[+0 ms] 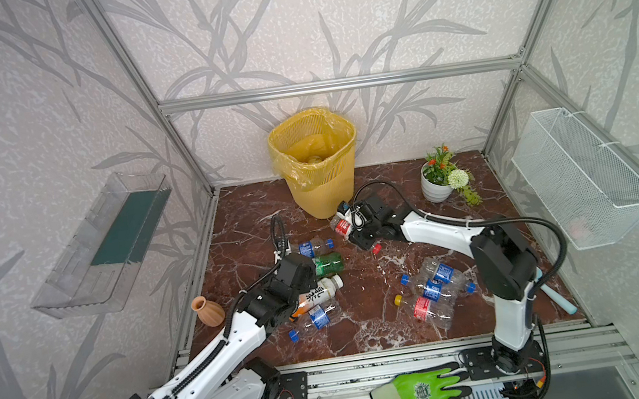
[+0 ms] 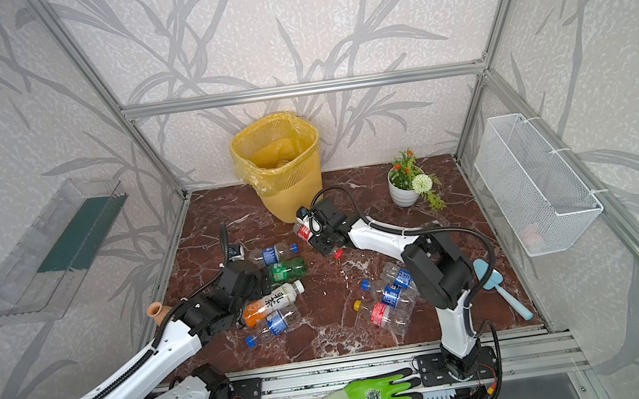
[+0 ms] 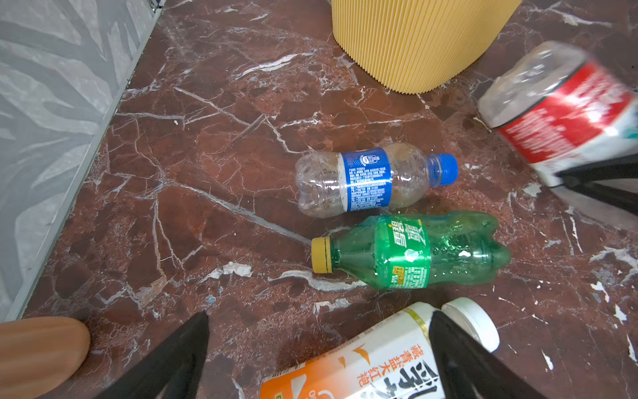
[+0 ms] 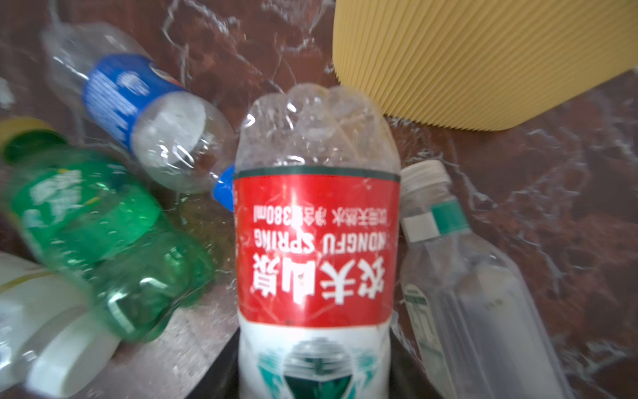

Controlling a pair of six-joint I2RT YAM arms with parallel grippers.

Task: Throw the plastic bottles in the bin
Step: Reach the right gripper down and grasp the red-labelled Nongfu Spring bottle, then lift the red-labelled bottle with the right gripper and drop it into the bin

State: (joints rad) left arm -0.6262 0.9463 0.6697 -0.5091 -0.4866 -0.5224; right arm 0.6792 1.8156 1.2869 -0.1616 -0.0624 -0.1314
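"Right wrist view — what grips the red-label bottle (image 4: pixel 316 248)?"
"The right tool (image 1: pixel 348 224), clamped on it, just beside the bin (image 1: pixel 321 192)."
"Left tool (image 3: pixel 319 315)?"
"Wide apart — over the orange-label bottle (image 3: pixel 362 362) on the desk (image 1: pixel 367 320)."

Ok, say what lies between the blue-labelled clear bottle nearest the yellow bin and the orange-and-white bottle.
The green yellow-capped plastic bottle, shown in the left wrist view and both top views.
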